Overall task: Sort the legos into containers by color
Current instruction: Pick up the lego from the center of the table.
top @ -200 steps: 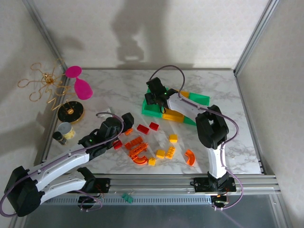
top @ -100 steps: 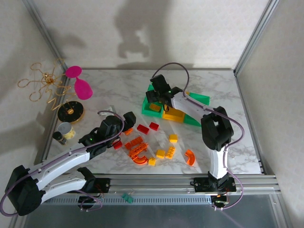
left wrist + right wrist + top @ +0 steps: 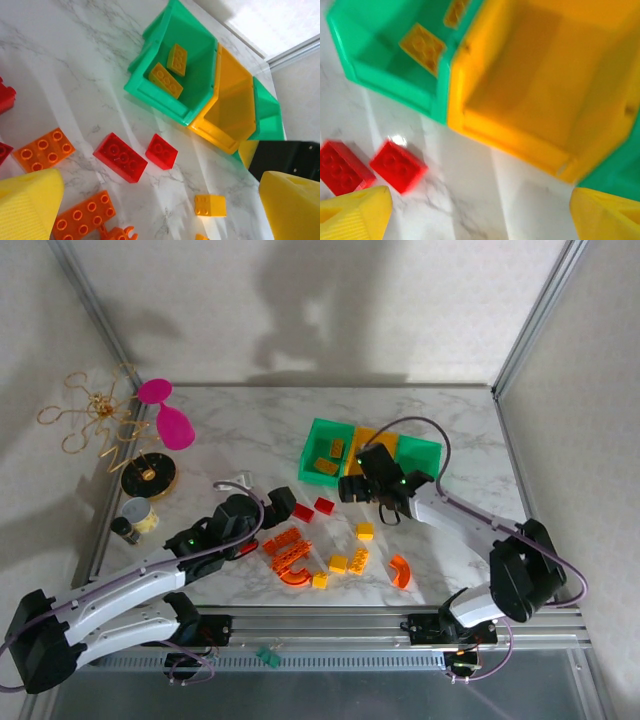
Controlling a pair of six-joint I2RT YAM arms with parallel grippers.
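The right claw [image 3: 350, 488], spread and empty, is pulling back from the containers [image 3: 372, 438] near the desk's [image 3: 250, 430] far edge toward loose yellow legos [image 3: 324, 505], leaving two yellow legos [image 3: 325, 464] in the left green bin [image 3: 322, 425].

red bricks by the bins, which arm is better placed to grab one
Left, probably: the left gripper is open with the red bricks framed between its fingers; the right gripper faces the bins.

top: overhead, whole table [image 3: 250, 430] | wrists: close, downward | shared: green bin [image 3: 155, 102], red bricks [image 3: 120, 157]
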